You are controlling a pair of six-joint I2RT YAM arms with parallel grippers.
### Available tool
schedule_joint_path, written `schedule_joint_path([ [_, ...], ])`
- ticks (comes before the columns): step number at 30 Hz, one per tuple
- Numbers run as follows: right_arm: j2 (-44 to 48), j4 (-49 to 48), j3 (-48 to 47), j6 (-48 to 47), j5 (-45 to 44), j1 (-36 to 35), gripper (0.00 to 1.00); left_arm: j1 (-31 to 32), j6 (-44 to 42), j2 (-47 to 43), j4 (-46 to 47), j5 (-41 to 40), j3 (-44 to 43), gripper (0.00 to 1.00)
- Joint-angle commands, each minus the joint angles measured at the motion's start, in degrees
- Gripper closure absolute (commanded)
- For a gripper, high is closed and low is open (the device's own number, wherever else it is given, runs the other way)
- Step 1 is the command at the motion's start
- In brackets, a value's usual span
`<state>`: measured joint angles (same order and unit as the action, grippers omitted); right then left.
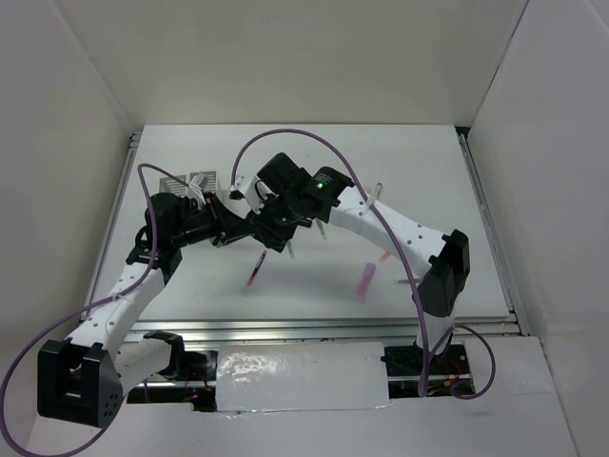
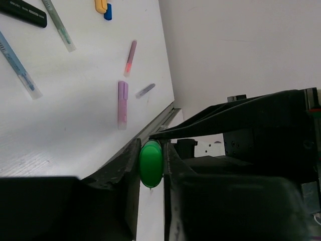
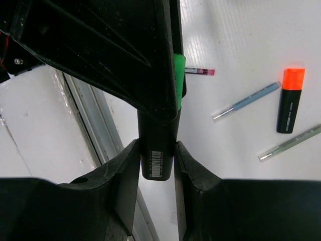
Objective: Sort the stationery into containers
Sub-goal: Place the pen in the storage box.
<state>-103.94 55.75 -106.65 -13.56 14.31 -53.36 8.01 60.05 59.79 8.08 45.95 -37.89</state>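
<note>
Green-black highlighter (image 3: 158,128) clamped by left gripper (image 2: 151,151) and right gripper (image 3: 157,149) over white table (image 1: 428,171), white walls (image 1: 285,57) around.

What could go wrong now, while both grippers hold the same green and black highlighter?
1. The left gripper is shut only on the green cap of the highlighter, while the right gripper clamps its black body. If they pull apart, the cap may come off.
2. The cap end looks rounded, so it may slip once the right gripper lets go.

Glossy plastic grn-blk highlighter (image 2: 151,163)
</note>
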Motion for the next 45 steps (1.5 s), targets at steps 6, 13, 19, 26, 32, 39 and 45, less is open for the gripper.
schedule_joint_path([
  [6,1.8,-1.33,-1.03,0.03,-3.57,-0.95,0.5,-1.94,-5.54,-2.57,-4.54,-0.95,-2.44,1.0],
  [13,11.03,-5.9,8.38,0.47,-5.87,11.94,0.33,-13.69,-32.67,-0.29,-29.85,-8.23,-20.7,1.0],
  [19,19.21,-14.34,18.22,-4.8,-8.76,31.28,0.32,-22.07,-49.91,4.53,-35.5,-19.57,-33.54,1.0],
  [26,19.75,-9.44,16.23,-9.3,-4.55,37.37,0.34,-23.13,-56.8,13.85,-28.04,-30.03,-37.26,1.0],
  [32,16.23,-10.3,13.31,-4.9,-2.44,33.25,0.38,-23.04,-59.35,20.0,-24.61,-35.23,-39.81,1.0],
  [39,12.28,-11.63,13.05,-5.42,-2.53,28.93,0.39,-22.86,-61.46,23.96,-20.47,-34.44,-41.12,1.0],
  [45,8.76,-11.18,11.91,-6.92,-2.35,26.04,0.41,-21.55,-61.46,28.53,-19.24,-34.97,-42.44,0.97],
])
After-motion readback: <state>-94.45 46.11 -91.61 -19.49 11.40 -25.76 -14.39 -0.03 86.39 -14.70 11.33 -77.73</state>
